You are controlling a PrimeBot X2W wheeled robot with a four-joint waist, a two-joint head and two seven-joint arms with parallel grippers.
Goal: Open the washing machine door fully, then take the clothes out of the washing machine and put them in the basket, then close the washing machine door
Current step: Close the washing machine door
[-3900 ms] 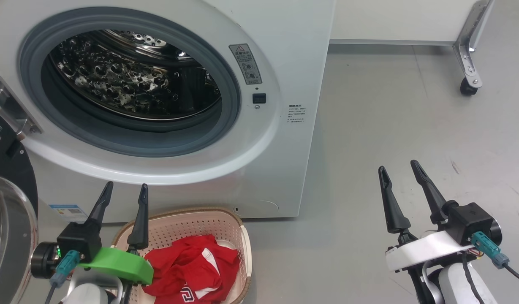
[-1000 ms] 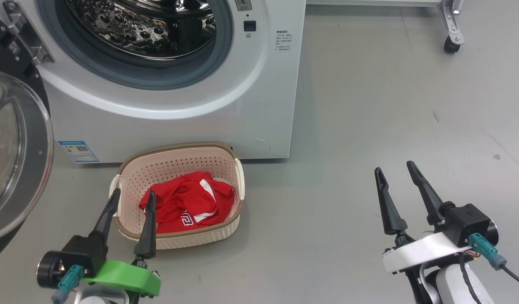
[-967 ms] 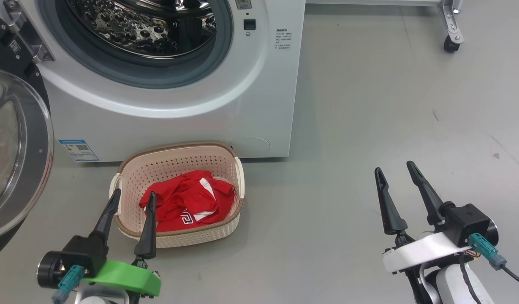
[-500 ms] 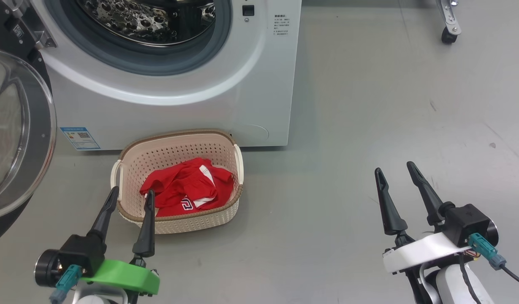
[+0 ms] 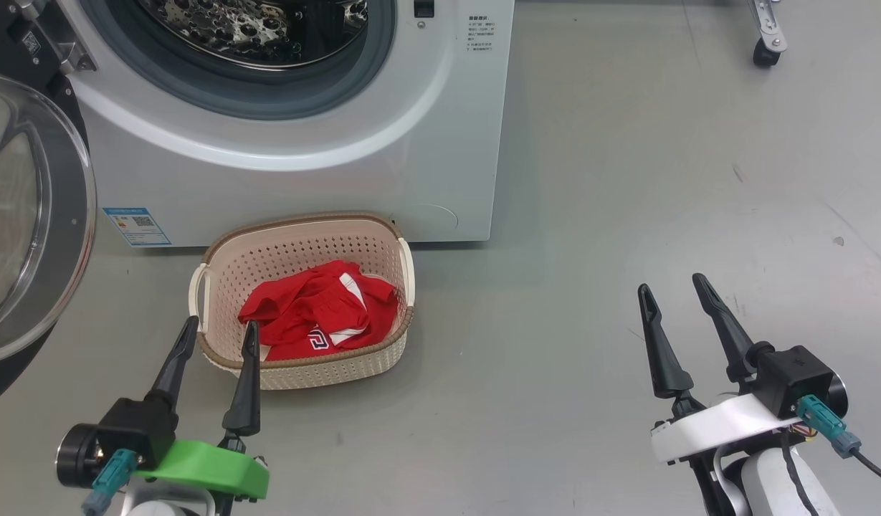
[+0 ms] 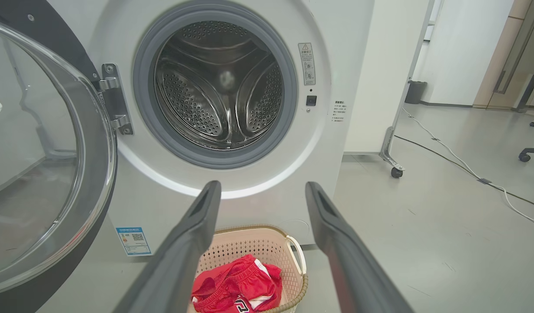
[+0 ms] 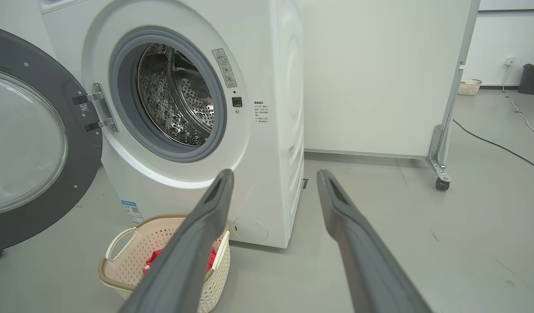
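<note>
- Two grippers are up in the head view, and both are empty. The left gripper (image 5: 221, 324) sits low on the left with its fingers spread wide and nothing between them.
- Over on the right, the right gripper (image 5: 671, 283) also has its fingers wide apart. It hangs above the bare grey floor (image 5: 591, 215), well apart from the machine.
- The washing machine (image 5: 304, 172) takes the top left with its white front and grey seal. From the left wrist view, the drum (image 6: 219, 87) shows bright perforated steel right to the back.
- The washing machine door (image 5: 31, 215) stands swung out on its hinge (image 6: 114, 100) at the left of the opening. Its black rim and clear glass bowl face the robot.
- The basket (image 5: 325, 369) sits on the floor just in front of the machine's base, below the opening and near the blue label (image 5: 137, 224).
- The clothes (image 5: 318, 315) lie inside the basket as a crumpled red heap with white trim and a scrap of white lettering.
- In the head view the left fingertips overlap the basket's near left corner; whether they touch it, I cannot tell.
- A castor (image 5: 764, 54) on a metal leg sits far off at the top right.
</note>
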